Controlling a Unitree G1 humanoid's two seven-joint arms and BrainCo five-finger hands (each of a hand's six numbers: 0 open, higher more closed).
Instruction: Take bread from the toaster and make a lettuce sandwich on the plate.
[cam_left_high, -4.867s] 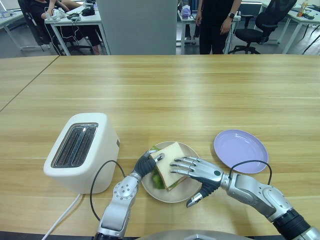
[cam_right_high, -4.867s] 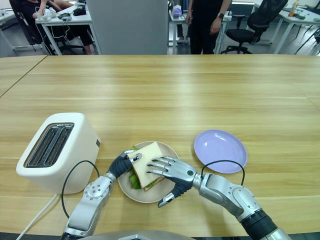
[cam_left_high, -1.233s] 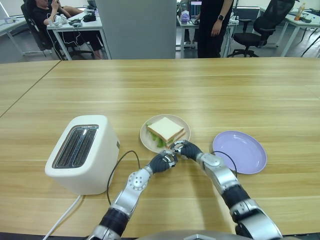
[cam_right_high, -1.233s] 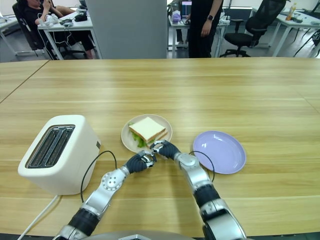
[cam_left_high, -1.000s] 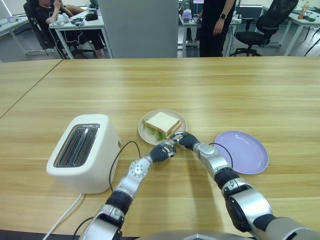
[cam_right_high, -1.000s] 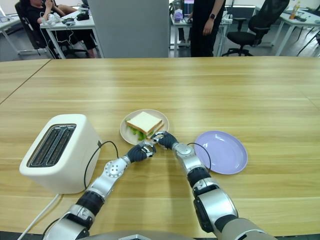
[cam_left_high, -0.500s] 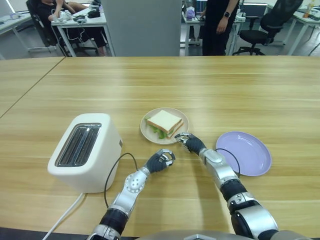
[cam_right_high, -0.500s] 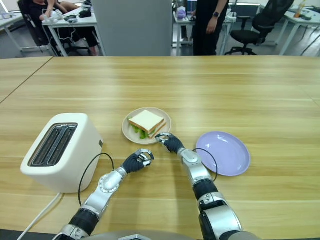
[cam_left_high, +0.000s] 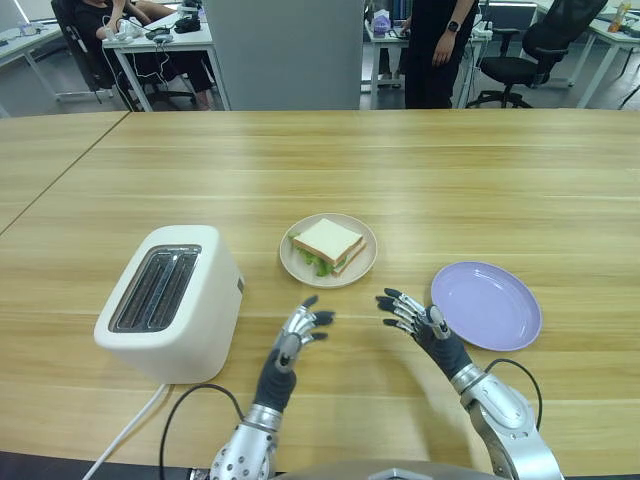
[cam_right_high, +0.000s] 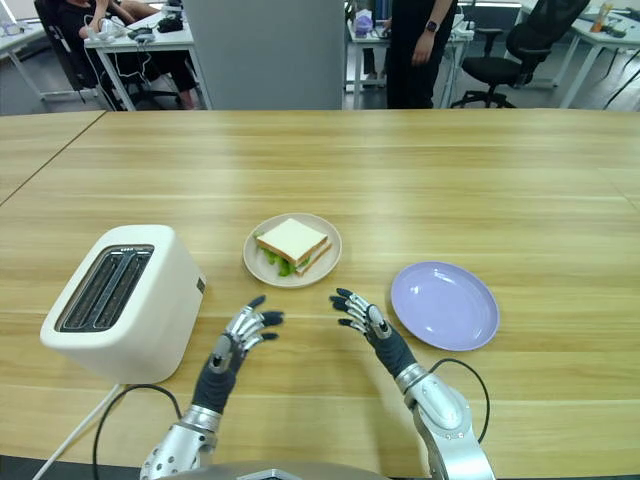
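Both hands have pulled back from the plate (cam_left_high: 368, 260), the left hand (cam_left_high: 300, 328) and right hand (cam_left_high: 412, 316) now hovering with fingers spread and empty, while the lettuce sandwich (cam_left_high: 328, 242) lies on it, so the task seems finished.
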